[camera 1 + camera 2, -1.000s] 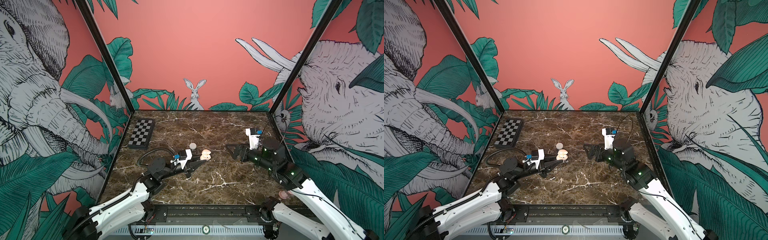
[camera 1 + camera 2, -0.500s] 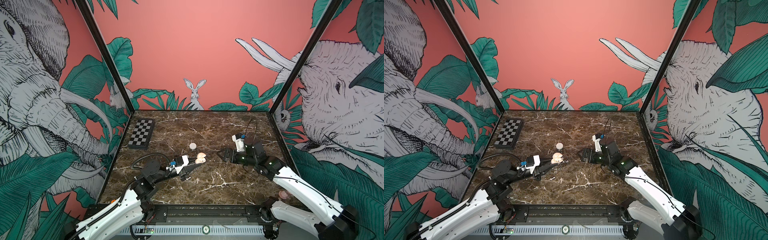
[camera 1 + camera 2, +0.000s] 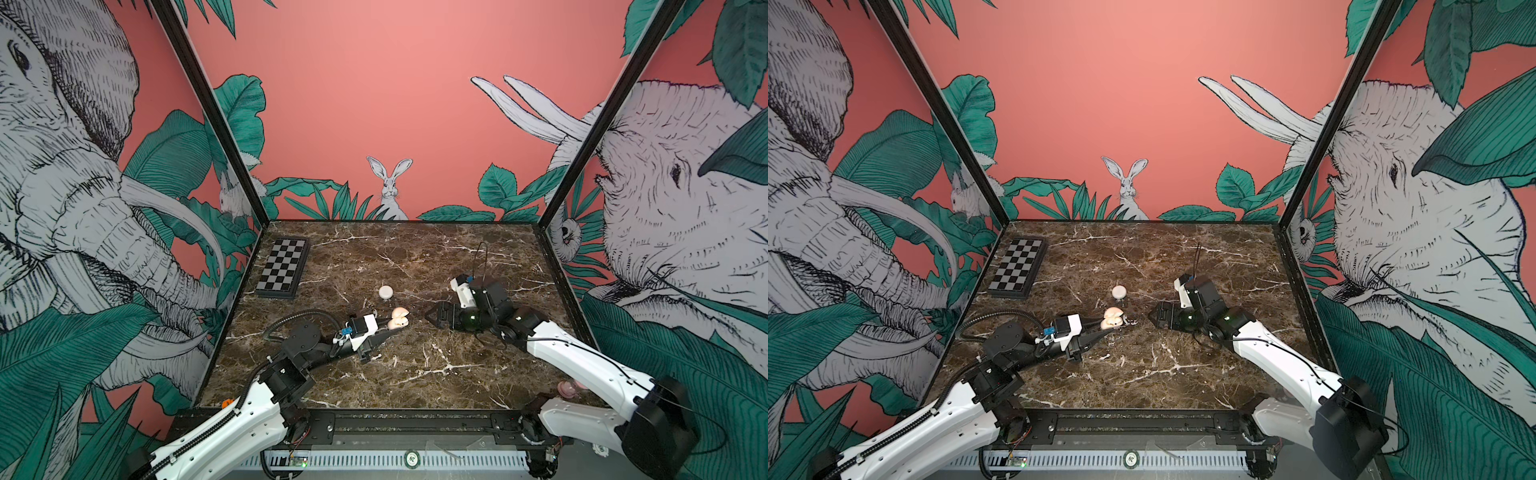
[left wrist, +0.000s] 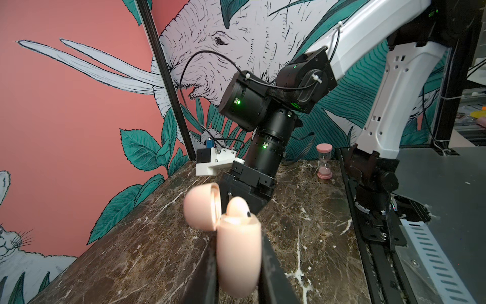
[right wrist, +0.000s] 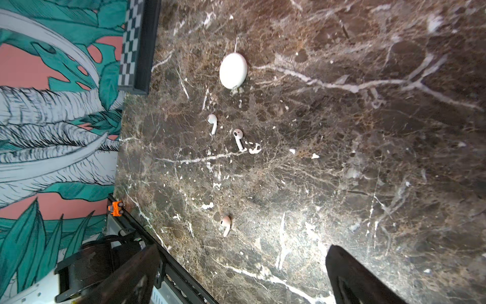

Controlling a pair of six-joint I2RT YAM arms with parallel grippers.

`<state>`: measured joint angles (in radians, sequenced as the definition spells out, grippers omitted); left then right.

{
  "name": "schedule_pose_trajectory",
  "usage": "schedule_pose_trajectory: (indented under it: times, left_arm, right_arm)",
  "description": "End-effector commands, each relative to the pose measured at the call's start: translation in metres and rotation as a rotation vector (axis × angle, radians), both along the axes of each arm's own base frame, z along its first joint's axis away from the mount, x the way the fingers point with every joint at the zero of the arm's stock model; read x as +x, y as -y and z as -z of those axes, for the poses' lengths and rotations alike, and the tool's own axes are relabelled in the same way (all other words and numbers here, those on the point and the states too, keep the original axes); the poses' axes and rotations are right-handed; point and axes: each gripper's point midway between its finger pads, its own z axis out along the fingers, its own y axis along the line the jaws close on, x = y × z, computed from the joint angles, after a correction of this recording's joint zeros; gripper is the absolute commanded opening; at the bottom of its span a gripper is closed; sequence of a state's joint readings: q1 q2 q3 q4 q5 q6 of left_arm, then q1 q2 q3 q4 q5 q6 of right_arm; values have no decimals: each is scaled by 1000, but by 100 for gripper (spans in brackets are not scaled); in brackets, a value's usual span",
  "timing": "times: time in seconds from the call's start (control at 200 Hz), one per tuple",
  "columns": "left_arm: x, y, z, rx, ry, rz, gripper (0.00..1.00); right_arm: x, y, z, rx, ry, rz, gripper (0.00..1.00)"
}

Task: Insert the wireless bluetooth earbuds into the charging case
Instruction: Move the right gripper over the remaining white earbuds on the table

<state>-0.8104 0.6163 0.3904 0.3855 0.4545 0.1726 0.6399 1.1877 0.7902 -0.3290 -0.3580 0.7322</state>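
Right arm [image 3: 582, 361] swung in low toward the charging case [image 3: 400, 313], right tool [image 3: 433, 318] spread beside it | left arm [image 3: 249, 419] outstretched over counter [image 3: 415, 257], left tool [image 3: 390, 326] pinching charging case, lid open

Blurred right fingers [image 5: 352, 279], bases beyond the view's edge.
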Motion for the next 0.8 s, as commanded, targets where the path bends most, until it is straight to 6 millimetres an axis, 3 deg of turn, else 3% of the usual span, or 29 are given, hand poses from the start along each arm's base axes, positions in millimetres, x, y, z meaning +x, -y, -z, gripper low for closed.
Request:
schedule_pose_trajectory:
  times: [0.0,0.405,0.795]
  left_arm:
    - [0,-2,1,5,28,-8,0]
    - [3,-9,-3,-7,47,-55,0]
    - [9,-20,-11,-30,91,-129,0]
  right_arm:
    - [-3,-8,0,-28,7,-46,98]
    - [-20,-23,22,-126,-51,-151,98]
    - [-45,-43,59,-323,-148,-361,98]
